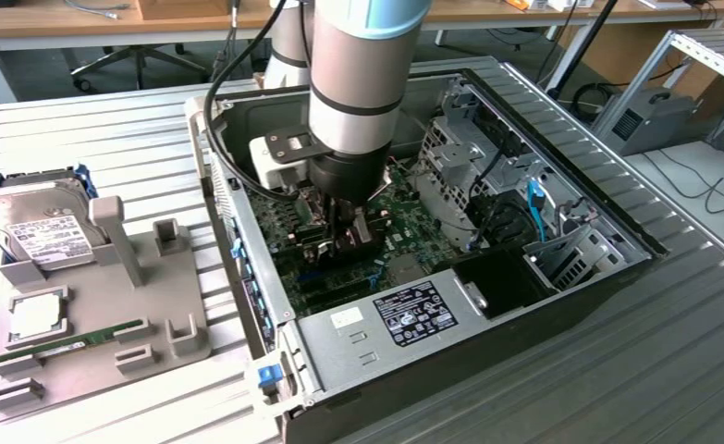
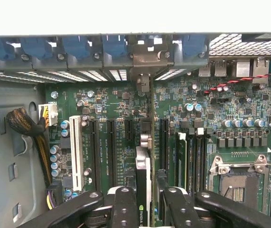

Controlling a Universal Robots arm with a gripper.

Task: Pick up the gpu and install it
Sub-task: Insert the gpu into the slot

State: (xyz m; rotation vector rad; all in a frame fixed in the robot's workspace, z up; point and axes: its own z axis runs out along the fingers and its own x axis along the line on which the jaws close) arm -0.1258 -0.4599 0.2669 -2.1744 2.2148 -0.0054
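We are seeing the arm reaching straight down into the open computer case (image 1: 583,277), its gripper (image 2: 145,202) clamping the gpu (image 2: 144,171) edge-on above the motherboard (image 2: 121,118).

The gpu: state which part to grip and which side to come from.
Grip the gpu by its upper long edge, from straight above, pads on its two flat faces. It stands on edge over the motherboard, with the bracket end toward the case's rear slots. The gripper holds it so, jaws across the thin card.
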